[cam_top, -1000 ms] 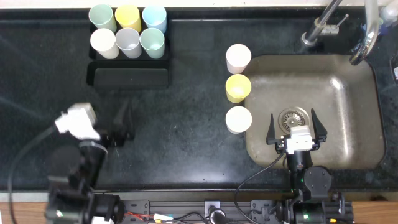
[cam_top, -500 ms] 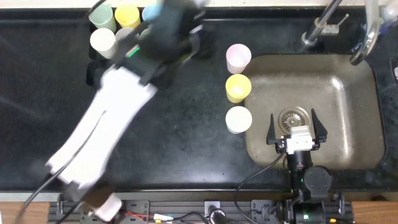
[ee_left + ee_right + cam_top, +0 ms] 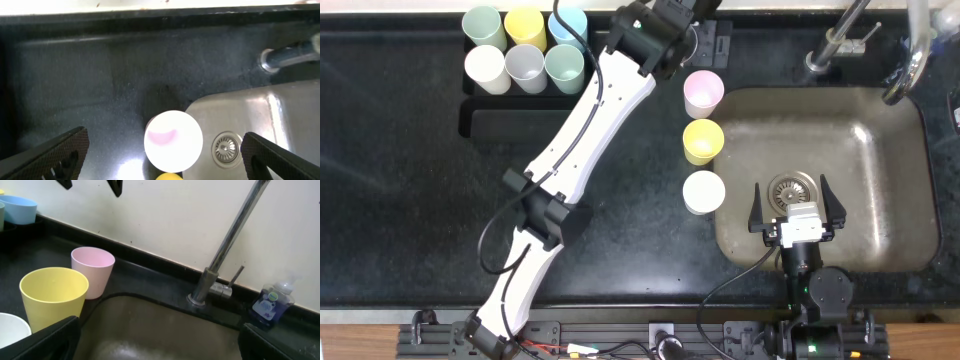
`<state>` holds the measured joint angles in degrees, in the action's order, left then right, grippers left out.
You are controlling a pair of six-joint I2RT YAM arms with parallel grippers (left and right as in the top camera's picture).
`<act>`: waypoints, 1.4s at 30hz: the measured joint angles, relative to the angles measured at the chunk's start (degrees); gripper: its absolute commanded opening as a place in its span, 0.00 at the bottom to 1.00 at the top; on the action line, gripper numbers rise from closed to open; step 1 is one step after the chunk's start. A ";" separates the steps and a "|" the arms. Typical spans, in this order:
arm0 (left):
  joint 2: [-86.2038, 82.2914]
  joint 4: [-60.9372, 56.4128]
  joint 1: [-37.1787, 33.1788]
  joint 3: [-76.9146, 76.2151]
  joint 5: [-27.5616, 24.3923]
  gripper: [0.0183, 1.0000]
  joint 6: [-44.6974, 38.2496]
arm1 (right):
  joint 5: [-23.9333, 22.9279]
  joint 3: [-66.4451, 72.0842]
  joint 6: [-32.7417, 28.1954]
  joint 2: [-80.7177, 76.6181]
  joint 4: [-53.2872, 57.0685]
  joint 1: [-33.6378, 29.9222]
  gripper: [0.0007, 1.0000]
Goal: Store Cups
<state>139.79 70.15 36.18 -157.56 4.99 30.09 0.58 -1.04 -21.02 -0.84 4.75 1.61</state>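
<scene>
6 cups point(image 3: 526, 65) are in the rack point(image 3: 530, 125); 3 wait by the sink point(image 3: 880, 130). Left pincer point(image 3: 165, 160) hangs released over the pink cup point(image 3: 173, 140); right pincer point(image 3: 792, 195) released too.

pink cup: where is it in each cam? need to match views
Top view: pink cup on the counter, far end of the three-cup row by the sink.
Left wrist view: the cup seen from above, by the sink's corner.
Right wrist view: upright, just behind the yellow cup.
Shared landmark: the yellow cup beside it.
</scene>
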 measured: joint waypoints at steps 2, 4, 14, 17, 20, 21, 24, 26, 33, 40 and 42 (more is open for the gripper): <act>0.55 0.00 -0.22 0.00 0.00 1.00 1.36 | 0.02 0.00 0.00 0.00 0.00 0.00 1.00; 0.98 0.00 -0.33 0.00 0.07 1.00 2.49 | 0.02 0.00 0.00 0.00 -0.02 0.00 1.00; 6.82 1.95 -0.33 0.00 1.55 1.00 7.54 | 0.00 0.00 0.00 0.00 -0.02 0.00 1.00; 8.70 1.99 -0.33 0.00 1.49 1.00 8.72 | 0.02 0.00 0.02 0.00 -0.02 0.00 1.00; 9.77 2.38 -0.35 0.00 1.46 1.00 10.03 | 0.00 0.00 0.00 0.00 -0.02 0.00 1.00; 9.92 2.47 -0.44 0.00 1.44 1.00 10.32 | 0.02 0.00 0.00 0.00 -0.04 0.00 1.00; 9.92 3.19 -0.85 0.00 1.16 1.00 10.56 | 0.02 0.00 0.02 0.00 -0.02 0.00 1.00; 9.92 3.80 -1.20 0.00 0.35 1.00 10.49 | 0.00 0.00 -0.02 0.00 -0.07 -0.02 1.00; 9.92 4.70 -2.58 0.00 -2.69 1.00 10.25 | 0.00 0.00 0.00 0.00 -0.04 0.00 1.00; 9.92 6.23 -2.58 0.00 -4.87 1.00 10.10 | 0.00 0.00 0.00 0.00 0.00 0.00 1.00; 9.92 6.38 -2.58 0.00 -5.53 1.00 10.01 | 0.02 0.00 0.00 0.00 -0.04 0.00 1.00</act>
<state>149.71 76.53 33.61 -157.56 -0.54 40.10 0.60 -1.04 -21.02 -0.84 4.71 1.61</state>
